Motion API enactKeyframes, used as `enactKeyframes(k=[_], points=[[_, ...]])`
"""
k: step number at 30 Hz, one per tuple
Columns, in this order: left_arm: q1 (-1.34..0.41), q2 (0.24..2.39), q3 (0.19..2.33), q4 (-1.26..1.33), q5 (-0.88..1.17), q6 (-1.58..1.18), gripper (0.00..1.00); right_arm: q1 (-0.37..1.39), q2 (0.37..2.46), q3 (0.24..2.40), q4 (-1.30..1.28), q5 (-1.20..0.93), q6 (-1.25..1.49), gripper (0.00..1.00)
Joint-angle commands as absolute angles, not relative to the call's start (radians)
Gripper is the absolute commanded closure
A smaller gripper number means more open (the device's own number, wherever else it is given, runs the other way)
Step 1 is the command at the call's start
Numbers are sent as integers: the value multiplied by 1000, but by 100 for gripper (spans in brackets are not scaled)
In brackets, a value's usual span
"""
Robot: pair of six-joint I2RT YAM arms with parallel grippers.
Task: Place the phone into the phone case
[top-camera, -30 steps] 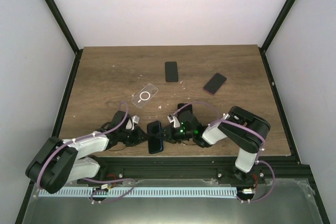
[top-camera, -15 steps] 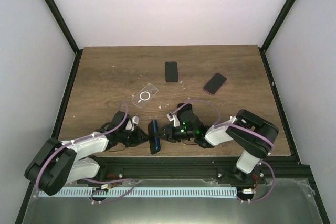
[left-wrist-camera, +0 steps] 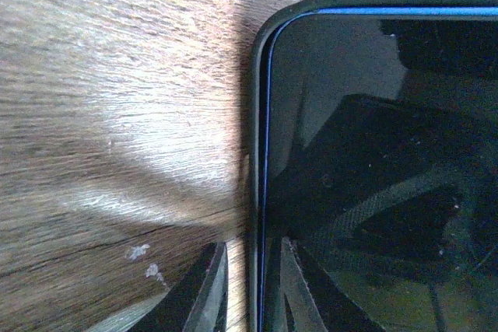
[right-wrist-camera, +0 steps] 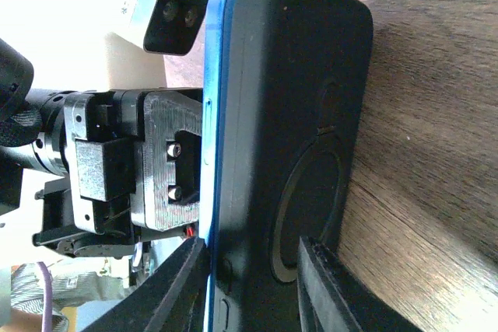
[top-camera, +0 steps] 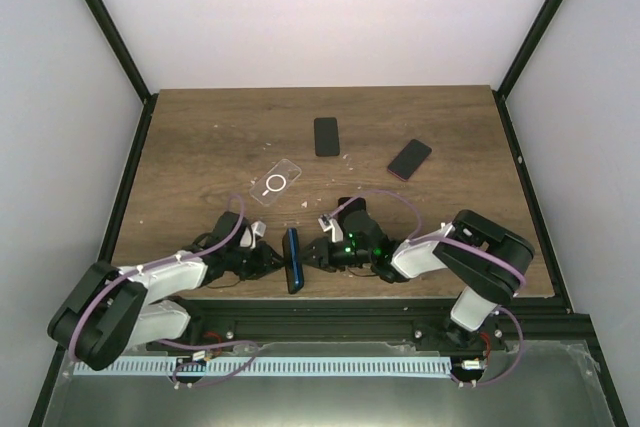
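A blue phone (top-camera: pixel 292 260) stands on its long edge near the table's front, between my two grippers. The black phone case (right-wrist-camera: pixel 311 114) covers its back. The phone's blue side (right-wrist-camera: pixel 216 75) still shows proud of the case rim. My right gripper (right-wrist-camera: pixel 253 285) is partly open across phone and case, one finger on each face. My left gripper (left-wrist-camera: pixel 253 293) straddles the cased edge with its fingers (left-wrist-camera: pixel 204 289) narrowly apart. A sliver of wood shows between that finger and the case. The dark screen (left-wrist-camera: pixel 373 161) fills the right half of the left wrist view.
A clear case with a white ring (top-camera: pixel 277 184) lies behind the grippers. A black phone (top-camera: pixel 326 136) and a dark phone with a purple rim (top-camera: pixel 410 159) lie further back. The table's front edge (top-camera: pixel 330 299) is just below the held phone.
The phone has turned from showing its face upward to standing thin on its edge. My left jaws have eased slightly apart. My right jaws widened slightly and are still opening.
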State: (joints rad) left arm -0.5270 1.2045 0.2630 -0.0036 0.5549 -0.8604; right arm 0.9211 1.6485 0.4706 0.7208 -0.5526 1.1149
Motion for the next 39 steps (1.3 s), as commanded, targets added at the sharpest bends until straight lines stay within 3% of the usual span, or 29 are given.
enactKeyframes(k=[1, 5, 9, 13, 18, 25, 33, 39], points=[[-528, 1239, 272, -11, 555, -852, 78, 927, 1658, 491, 706, -550, 1099, 65], [-529, 1250, 276, -9, 554, -849, 78, 927, 1657, 491, 705, -548, 1097, 64], [-529, 1256, 279, -12, 555, -847, 78, 925, 1655, 487, 704, -545, 1101, 54], [-529, 1258, 282, -12, 552, -845, 78, 925, 1657, 503, 665, -540, 1083, 80], [-529, 1236, 282, -16, 553, -852, 75, 923, 1658, 509, 644, -530, 1068, 97], [-507, 1131, 335, -117, 555, -837, 58, 916, 1618, 505, 630, -524, 1045, 99], [-424, 839, 444, -255, 673, -788, 25, 899, 1312, 479, 571, -470, 972, 99], [-422, 705, 447, -53, 828, -896, 22, 897, 1135, 476, 638, -477, 967, 99]])
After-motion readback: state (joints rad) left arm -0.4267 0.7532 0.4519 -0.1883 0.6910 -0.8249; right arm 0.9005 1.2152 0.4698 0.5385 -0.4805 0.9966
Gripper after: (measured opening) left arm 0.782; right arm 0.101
